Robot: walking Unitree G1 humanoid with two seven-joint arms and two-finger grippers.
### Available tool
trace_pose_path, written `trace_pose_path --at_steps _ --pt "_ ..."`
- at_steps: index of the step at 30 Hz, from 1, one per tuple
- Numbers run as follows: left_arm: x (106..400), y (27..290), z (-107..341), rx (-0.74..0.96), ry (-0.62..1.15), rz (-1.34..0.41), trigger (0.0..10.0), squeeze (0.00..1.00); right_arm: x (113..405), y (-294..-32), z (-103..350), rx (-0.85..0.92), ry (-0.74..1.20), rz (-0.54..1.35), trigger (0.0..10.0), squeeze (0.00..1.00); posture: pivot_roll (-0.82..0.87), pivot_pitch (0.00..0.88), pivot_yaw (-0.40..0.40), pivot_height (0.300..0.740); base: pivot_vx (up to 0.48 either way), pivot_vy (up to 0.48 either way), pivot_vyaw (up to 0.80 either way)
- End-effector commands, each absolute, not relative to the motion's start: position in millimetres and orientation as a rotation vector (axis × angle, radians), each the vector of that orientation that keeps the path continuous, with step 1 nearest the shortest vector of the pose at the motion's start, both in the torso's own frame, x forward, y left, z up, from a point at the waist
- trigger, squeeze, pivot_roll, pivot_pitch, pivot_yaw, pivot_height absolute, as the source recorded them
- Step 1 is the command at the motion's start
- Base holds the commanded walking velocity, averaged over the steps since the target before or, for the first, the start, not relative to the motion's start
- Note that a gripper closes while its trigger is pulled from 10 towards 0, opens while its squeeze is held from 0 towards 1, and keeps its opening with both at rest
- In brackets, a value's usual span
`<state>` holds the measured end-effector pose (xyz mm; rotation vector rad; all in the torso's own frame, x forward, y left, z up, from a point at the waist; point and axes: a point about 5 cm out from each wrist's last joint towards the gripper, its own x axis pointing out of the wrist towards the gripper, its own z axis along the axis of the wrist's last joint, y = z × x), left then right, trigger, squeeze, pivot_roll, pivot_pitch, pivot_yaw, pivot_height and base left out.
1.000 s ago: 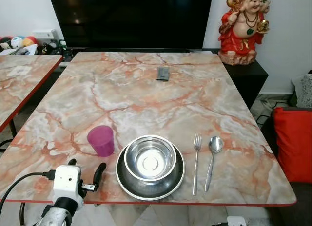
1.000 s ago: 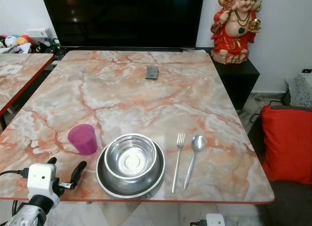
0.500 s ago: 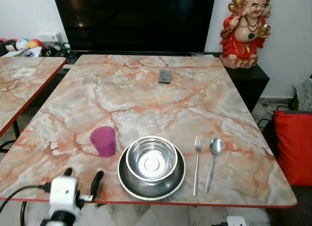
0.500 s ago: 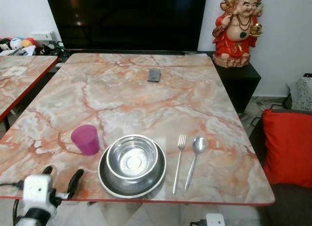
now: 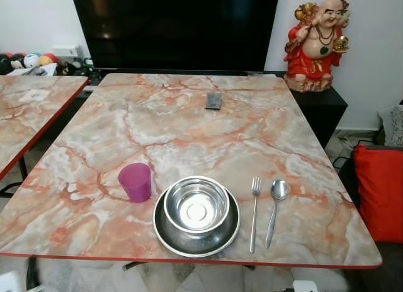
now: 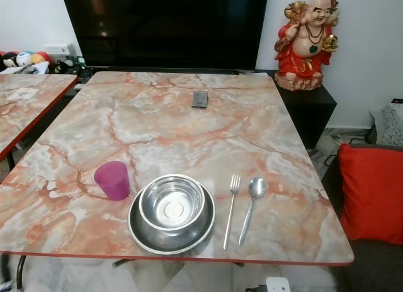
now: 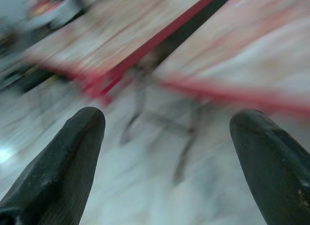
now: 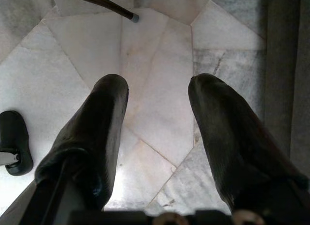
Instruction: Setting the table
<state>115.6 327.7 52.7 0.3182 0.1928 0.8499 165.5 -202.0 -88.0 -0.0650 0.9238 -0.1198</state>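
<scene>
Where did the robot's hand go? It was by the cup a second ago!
The left gripper moved level from over the table's near edge to off the table; its fingers are open and hold nothing. The camera shifted a little too. The cup, bowl on its plate, fork and spoon lie as before. The right gripper hangs open over the floor.

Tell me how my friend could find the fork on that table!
Find the big marble table in front of the black TV. At its near edge, just right of the steel bowl on its plate, lie two long silver things. The fork is the one nearer the bowl, with prongs; the spoon has a round head.
</scene>
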Motion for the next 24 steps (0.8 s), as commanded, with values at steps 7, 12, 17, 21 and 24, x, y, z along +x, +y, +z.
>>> trace_pose_path --at_steps 7,12,17,21,24 --pt "114.7 336.3 -0.5 0.188 0.527 0.861 10.0 0.00 164.3 -198.7 -89.3 -0.057 0.933 -0.123 10.0 0.00 0.05 0.007 0.018 0.740 0.000 0.000 0.00" --pt "131.0 317.1 -24.0 0.210 0.639 0.685 10.0 0.00 164.3 -197.4 -89.5 -0.054 0.933 -0.130 10.0 0.00 0.04 0.008 0.024 0.740 0.000 0.000 0.00" --pt "147.4 290.8 -49.7 0.130 0.759 0.518 10.0 0.00 163.7 -197.5 -89.7 -0.053 0.936 -0.138 10.0 0.00 0.03 0.006 0.022 0.740 0.000 0.000 0.00" --pt "153.2 262.6 -68.3 0.092 0.855 0.304 10.0 0.00 162.8 -198.0 -90.1 -0.053 0.940 -0.141 10.0 0.00 0.02 0.009 0.019 0.740 0.000 0.000 0.00" --pt "153.2 246.5 -76.4 0.098 0.895 0.200 10.0 0.00 162.2 -198.3 -90.3 -0.049 0.940 -0.146 10.0 0.00 0.01 0.011 0.014 0.740 0.000 0.000 0.00"
